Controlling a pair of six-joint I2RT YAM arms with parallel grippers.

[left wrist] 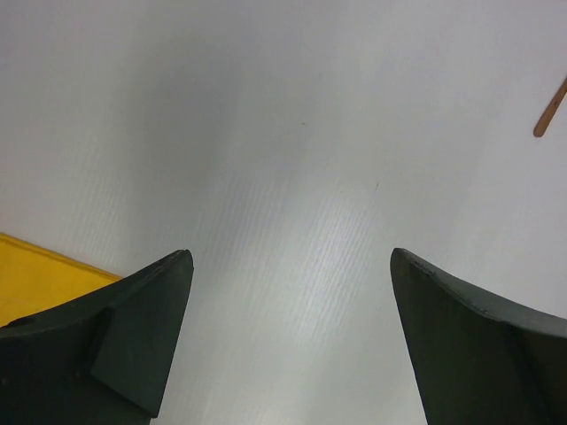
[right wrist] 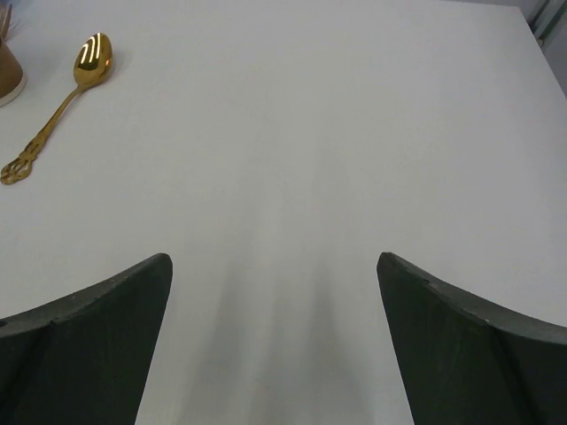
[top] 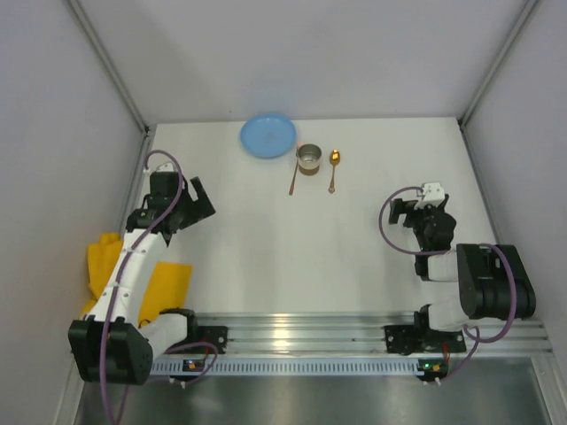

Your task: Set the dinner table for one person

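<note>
both empty: left pincer (left wrist: 288, 252) and right pincer (right wrist: 273, 257) gape released over the table (top: 292, 257). right should likely pinch the spoon (right wrist: 58, 112) mid-handle, clear of the cup (top: 308, 159).

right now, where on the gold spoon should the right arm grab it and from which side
Take the gold spoon by the middle of its slim handle, coming straight down with the open right pincer and closing across the handle. It lies flat on the dinner table, so a top-down pinch likely fits best; the metal cup crowds the bowl end on the left.
</note>
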